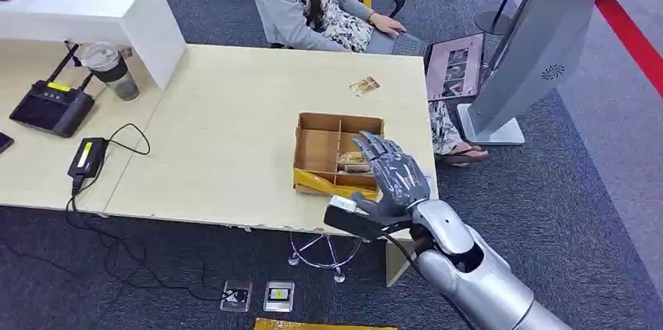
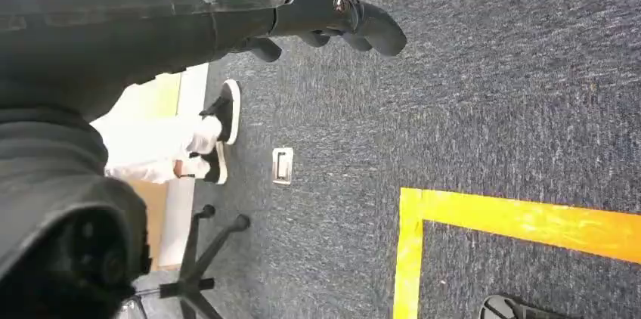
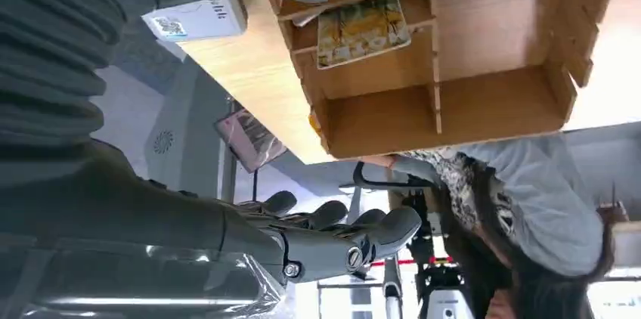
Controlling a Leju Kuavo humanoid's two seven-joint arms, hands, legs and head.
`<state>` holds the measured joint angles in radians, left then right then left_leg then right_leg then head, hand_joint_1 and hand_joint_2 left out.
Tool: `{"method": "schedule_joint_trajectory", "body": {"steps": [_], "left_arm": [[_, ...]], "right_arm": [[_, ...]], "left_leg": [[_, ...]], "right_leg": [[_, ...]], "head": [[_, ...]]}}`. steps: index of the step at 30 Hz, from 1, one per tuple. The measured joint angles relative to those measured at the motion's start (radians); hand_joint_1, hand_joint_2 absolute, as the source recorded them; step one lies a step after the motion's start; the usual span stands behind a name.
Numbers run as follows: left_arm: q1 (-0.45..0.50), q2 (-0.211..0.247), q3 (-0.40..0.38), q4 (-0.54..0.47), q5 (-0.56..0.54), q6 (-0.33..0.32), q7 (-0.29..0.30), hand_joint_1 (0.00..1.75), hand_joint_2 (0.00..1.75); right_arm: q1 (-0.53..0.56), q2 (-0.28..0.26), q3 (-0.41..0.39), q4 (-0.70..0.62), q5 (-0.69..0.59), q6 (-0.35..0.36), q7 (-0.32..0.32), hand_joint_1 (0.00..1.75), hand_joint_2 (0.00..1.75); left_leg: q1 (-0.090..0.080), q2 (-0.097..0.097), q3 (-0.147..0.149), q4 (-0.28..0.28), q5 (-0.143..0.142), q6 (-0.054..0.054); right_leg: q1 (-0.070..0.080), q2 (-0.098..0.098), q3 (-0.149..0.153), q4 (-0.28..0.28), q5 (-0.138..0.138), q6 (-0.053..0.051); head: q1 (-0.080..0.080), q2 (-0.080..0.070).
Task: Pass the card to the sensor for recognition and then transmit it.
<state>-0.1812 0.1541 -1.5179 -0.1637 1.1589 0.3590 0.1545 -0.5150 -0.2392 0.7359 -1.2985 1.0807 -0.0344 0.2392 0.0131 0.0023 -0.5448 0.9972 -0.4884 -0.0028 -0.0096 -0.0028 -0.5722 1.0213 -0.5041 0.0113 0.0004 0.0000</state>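
Now right hand [image 1: 391,173] hovers over box [image 1: 313,150] w/ cards [image 3: 361,26], fingers spread, holding nothing.

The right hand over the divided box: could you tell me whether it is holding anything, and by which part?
Nothing is held. The right hand hovers with fingers spread above the wooden box; the card lies untouched in a compartment.

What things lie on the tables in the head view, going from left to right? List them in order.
Black controller → lidded cup → divided wooden box → loose card → right hand over the box's near right corner.
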Motion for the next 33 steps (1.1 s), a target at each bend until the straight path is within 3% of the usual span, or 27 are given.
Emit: {"method": "schedule_joint_trajectory", "body": {"steps": [17, 33], "left_arm": [[0.000, -0.001, 0.000, 0.000, -0.005, -0.010, 0.001, 0.00, 0.00], [0.000, 0.000, 0.000, 0.000, -0.017, -0.034, -0.014, 0.00, 0.00]], "right_arm": [[-0.034, 0.053, -0.009, -0.008, 0.041, 0.097, 0.013, 0.00, 1.75], [-0.051, 0.084, -0.025, 0.015, 0.074, 0.145, 0.029, 0.00, 1.75]], "left_leg": [[0.000, 0.000, 0.000, 0.000, 0.000, 0.000], [0.000, 0.000, 0.000, 0.000, 0.000, 0.000]], "right_leg": [[0.000, 0.000, 0.000, 0.000, 0.000, 0.000], [0.000, 0.000, 0.000, 0.000, 0.000, 0.000]], "head": [[0.000, 0.000], [0.000, 0.000]]}}
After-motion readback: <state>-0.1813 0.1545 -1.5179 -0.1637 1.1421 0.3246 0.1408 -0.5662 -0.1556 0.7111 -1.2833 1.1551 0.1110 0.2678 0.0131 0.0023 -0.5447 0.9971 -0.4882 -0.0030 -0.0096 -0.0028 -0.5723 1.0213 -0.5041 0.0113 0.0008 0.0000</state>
